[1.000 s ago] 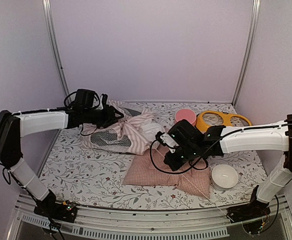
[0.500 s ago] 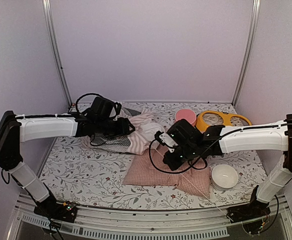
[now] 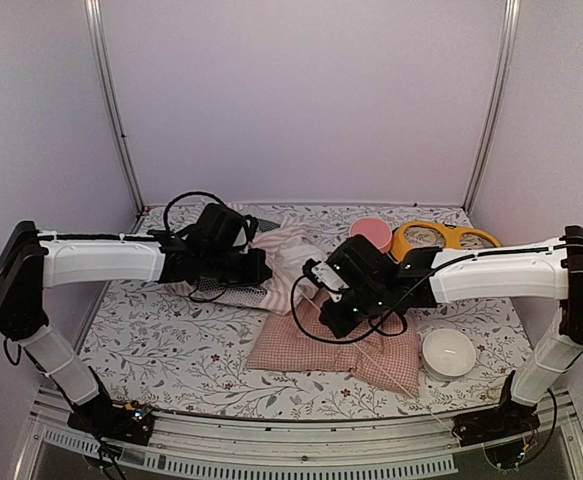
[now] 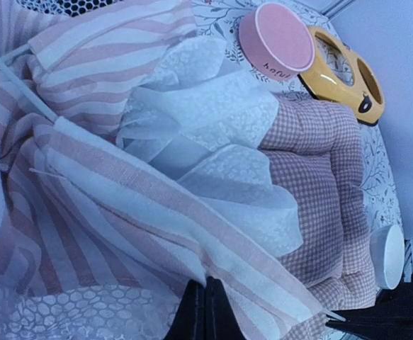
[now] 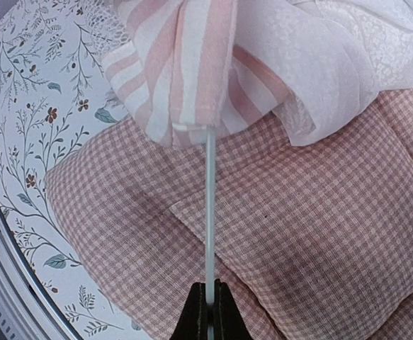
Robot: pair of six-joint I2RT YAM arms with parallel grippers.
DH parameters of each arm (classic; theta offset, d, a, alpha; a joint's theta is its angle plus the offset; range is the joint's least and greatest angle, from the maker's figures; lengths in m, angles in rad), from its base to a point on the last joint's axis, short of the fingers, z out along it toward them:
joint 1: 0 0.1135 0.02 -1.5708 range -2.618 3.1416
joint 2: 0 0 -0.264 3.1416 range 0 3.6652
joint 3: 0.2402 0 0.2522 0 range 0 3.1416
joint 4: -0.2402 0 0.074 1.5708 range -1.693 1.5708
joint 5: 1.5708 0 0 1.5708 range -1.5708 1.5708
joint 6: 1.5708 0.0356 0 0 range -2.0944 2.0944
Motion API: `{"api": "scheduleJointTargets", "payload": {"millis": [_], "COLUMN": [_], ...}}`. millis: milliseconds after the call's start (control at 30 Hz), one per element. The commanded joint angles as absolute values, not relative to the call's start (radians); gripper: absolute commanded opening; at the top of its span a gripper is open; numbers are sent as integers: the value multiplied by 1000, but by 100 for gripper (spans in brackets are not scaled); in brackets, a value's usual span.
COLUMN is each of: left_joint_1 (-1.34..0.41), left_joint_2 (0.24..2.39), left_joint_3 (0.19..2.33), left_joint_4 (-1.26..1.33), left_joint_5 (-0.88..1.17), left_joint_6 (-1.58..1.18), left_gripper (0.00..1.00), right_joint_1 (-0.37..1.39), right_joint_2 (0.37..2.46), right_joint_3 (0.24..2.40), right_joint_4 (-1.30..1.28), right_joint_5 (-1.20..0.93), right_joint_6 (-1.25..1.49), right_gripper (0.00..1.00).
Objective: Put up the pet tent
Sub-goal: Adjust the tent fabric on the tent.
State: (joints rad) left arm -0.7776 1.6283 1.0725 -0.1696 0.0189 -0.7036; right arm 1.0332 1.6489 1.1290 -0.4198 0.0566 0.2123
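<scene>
The pet tent [image 3: 283,252] lies crumpled at the back middle of the table, pink-and-white striped with sheer white curtain and black mesh. My left gripper [image 3: 264,268] reaches across it from the left. In the left wrist view this gripper [image 4: 206,285] is shut on a fold of the tent's striped fabric [image 4: 121,191]. My right gripper [image 3: 319,292] hovers over the pink checked cushion [image 3: 301,345]. In the right wrist view the right gripper [image 5: 207,289] is shut on a thin white pole [image 5: 210,205], which runs up into the tent's striped hem [image 5: 192,85].
A pink bowl [image 3: 371,232] and a yellow double feeder [image 3: 446,240] stand at the back right. A white bowl [image 3: 448,352] sits at the front right. The pole's free end trails over the cushion's front right corner [image 3: 401,375]. Floral cloth covers the table.
My left arm has reached right across the tent, its jaws opening and then closing on the striped fabric. The right gripper has shifted slightly left with the pole.
</scene>
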Motion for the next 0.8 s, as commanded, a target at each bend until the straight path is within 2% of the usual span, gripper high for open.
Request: {"api": "scheduleJointTargets", "payload": {"millis": [0, 433, 567, 767], "left_joint_1": [-829, -881, -842, -780], "left_joint_2": [1620, 1548, 1529, 1532], "left_joint_3": [1099, 983, 923, 838], "left_joint_4": [-169, -100, -81, -14], "left_joint_5": [54, 95, 98, 138], "left_joint_6": [-695, -736, -762, -795], "left_gripper": [0, 0, 0, 0], "right_joint_1": [1035, 1035, 1033, 1034], "right_joint_2": [1674, 1792, 1833, 1858], "right_joint_3": [1194, 1363, 1408, 1431], "right_joint_4": [-362, -374, -375, -374], "right_joint_5": [63, 65, 67, 38], "right_joint_6": [212, 232, 250, 261], "right_gripper": [0, 0, 0, 6]}}
